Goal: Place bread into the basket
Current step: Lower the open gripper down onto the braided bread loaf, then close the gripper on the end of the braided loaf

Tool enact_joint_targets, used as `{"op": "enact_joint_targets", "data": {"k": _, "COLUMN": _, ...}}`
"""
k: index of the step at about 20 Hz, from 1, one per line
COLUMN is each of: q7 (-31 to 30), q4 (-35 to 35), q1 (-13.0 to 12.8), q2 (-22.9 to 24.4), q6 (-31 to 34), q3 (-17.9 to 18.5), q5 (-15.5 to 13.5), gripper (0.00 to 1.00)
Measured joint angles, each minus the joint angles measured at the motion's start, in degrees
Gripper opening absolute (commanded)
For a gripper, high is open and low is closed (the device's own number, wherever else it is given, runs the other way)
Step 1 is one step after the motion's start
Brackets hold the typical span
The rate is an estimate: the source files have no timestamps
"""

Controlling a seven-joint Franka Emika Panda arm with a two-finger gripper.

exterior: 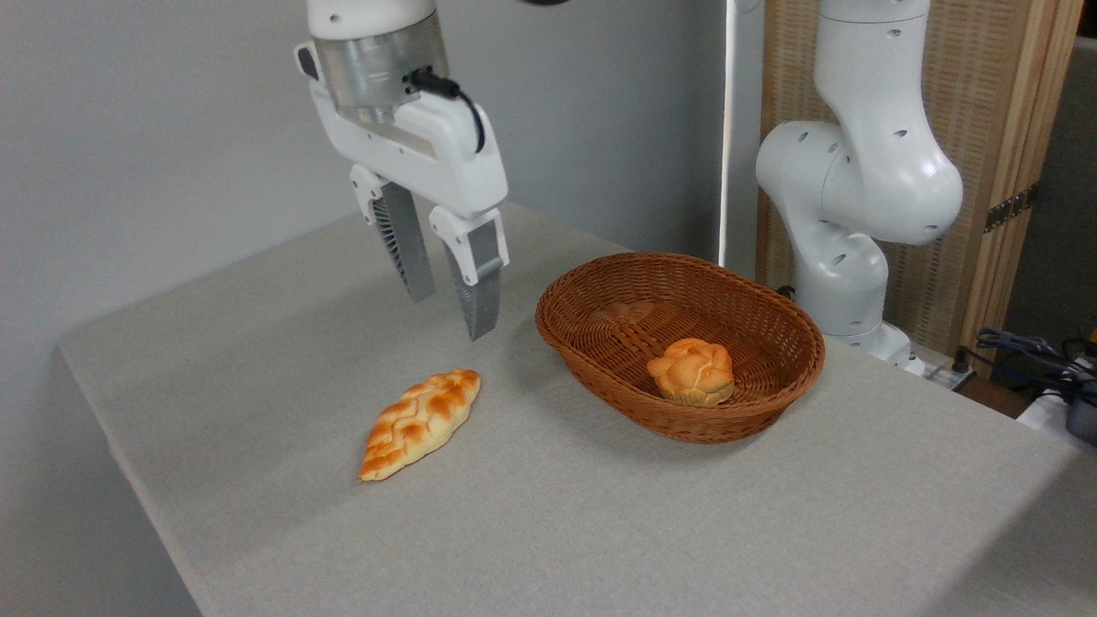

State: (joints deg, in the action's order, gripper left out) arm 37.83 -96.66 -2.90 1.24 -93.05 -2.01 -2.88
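The bread, a braided loaf with pointed ends and a golden-orange crust, lies flat on the grey tablecloth left of centre. My gripper hangs above and a little behind it, open, with nothing between its grey fingers. To the right stands the oval brown wicker basket, apart from the loaf.
A small round knotted bun sits inside the basket near its front wall. The white arm base stands behind the basket at the table's far right. Cables lie off the table's right edge. The table's left edge runs well away from the loaf.
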Motion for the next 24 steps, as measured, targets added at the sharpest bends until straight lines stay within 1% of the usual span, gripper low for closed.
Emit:
{"op": "enact_joint_targets", "data": {"k": 3, "q7": -5.98, "q4": -3.55, "q1": -1.04, "q2": -0.31, "q6": -4.85, "q3": -2.02, "q5": 0.0, "gripper": 1.0}}
{"op": "enact_joint_targets", "data": {"k": 7, "q7": -9.15, "q4": -7.81, "q1": -2.58, "q2": -0.8, "q6": -8.93, "q3": -2.41, "q5": 0.0, "gripper": 1.0}}
{"op": "enact_joint_targets", "data": {"k": 11, "q7": -15.33, "q4": -11.24, "q1": -3.3, "q2": -2.52, "q6": -14.44, "q3": -4.81, "q5": 0.03, "gripper": 1.0}}
{"op": "enact_joint_targets", "data": {"k": 14, "q7": -18.1, "q4": -12.98, "q1": -3.81, "q2": -3.9, "q6": -16.98, "q3": -6.13, "q5": 1.66, "gripper": 1.0}}
{"op": "enact_joint_targets", "data": {"k": 17, "q7": -19.16, "q4": -13.92, "q1": -4.44, "q2": -4.79, "q6": -18.22, "q3": -6.54, "q5": 3.28, "gripper": 1.0}}
{"op": "enact_joint_targets", "data": {"k": 21, "q7": -19.17, "q4": -14.67, "q1": -4.51, "q2": -5.42, "q6": -19.23, "q3": -6.54, "q5": 3.68, "gripper": 1.0}}
{"op": "enact_joint_targets", "data": {"k": 24, "q7": -19.17, "q4": -15.53, "q1": -4.75, "q2": -5.84, "q6": -21.33, "q3": -6.56, "q5": 3.7, "gripper": 1.0}}
